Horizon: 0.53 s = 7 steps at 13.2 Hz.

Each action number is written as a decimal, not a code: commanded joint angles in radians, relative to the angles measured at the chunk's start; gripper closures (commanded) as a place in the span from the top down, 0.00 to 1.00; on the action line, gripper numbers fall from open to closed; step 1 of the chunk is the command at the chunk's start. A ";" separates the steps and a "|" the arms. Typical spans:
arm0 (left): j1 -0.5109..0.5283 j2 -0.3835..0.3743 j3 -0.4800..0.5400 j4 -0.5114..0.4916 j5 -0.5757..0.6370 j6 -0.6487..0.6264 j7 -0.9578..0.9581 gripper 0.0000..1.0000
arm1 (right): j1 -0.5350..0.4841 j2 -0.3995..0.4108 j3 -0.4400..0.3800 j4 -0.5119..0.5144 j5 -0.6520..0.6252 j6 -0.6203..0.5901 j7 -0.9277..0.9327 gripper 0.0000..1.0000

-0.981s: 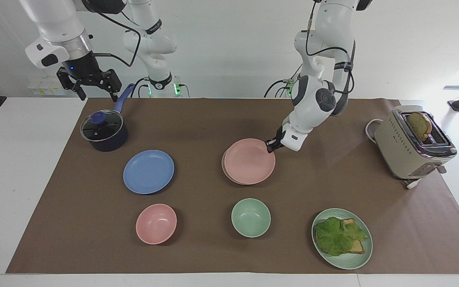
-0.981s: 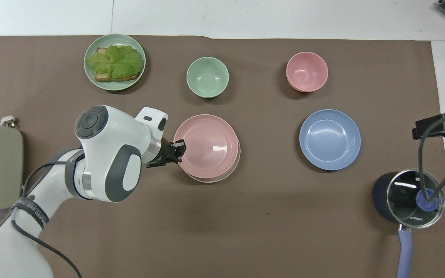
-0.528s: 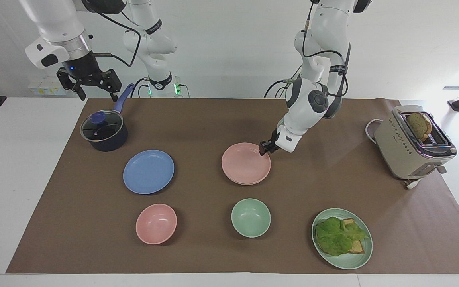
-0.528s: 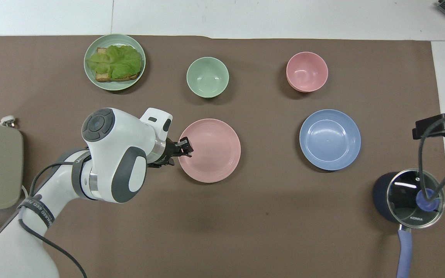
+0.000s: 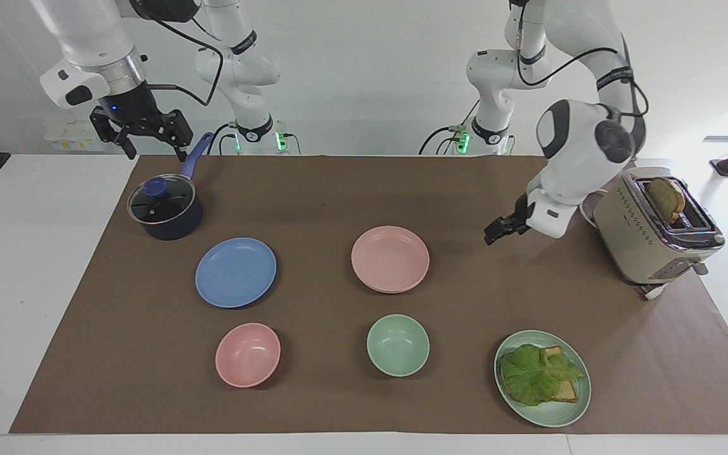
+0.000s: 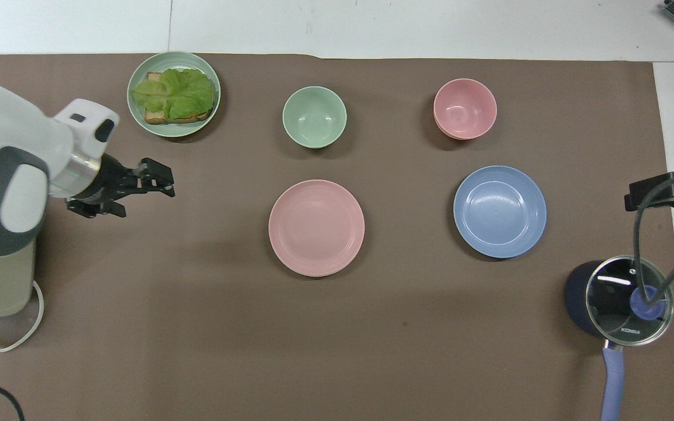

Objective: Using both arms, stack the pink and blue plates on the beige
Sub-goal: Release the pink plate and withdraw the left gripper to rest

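The pink plate (image 5: 390, 258) (image 6: 316, 227) lies flat on the beige plate (image 5: 395, 291), of which only a thin rim shows beneath it. Toward the right arm's end of the table, the blue plate (image 5: 236, 272) (image 6: 499, 211) lies alone on the brown mat. My left gripper (image 5: 493, 235) (image 6: 160, 178) hangs open and holds nothing, above the mat between the pink plate and the toaster. My right gripper (image 5: 149, 148) waits open in the air near the pot.
A dark pot with a glass lid (image 5: 165, 207) stands nearer to the robots than the blue plate. Farther from the robots are a pink bowl (image 5: 248, 354), a green bowl (image 5: 397, 345) and a green plate with lettuce and toast (image 5: 542, 378). A beige toaster (image 5: 655, 224) stands at the left arm's end.
My left gripper opened and let go of the pink plate's rim. The plate settled onto the beige one. The left arm pulled away toward the toaster. The right arm has not moved.
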 commanded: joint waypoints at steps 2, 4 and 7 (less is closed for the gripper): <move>0.083 -0.041 -0.012 0.104 0.210 -0.088 0.243 1.00 | -0.009 -0.003 0.007 0.003 -0.003 -0.004 0.010 1.00; 0.081 -0.030 -0.011 0.214 0.246 -0.173 0.326 1.00 | -0.007 -0.004 0.007 -0.004 -0.003 0.002 0.013 1.00; 0.075 -0.082 -0.014 0.250 0.246 -0.252 0.330 1.00 | -0.009 -0.035 0.006 -0.069 -0.003 0.086 0.013 1.00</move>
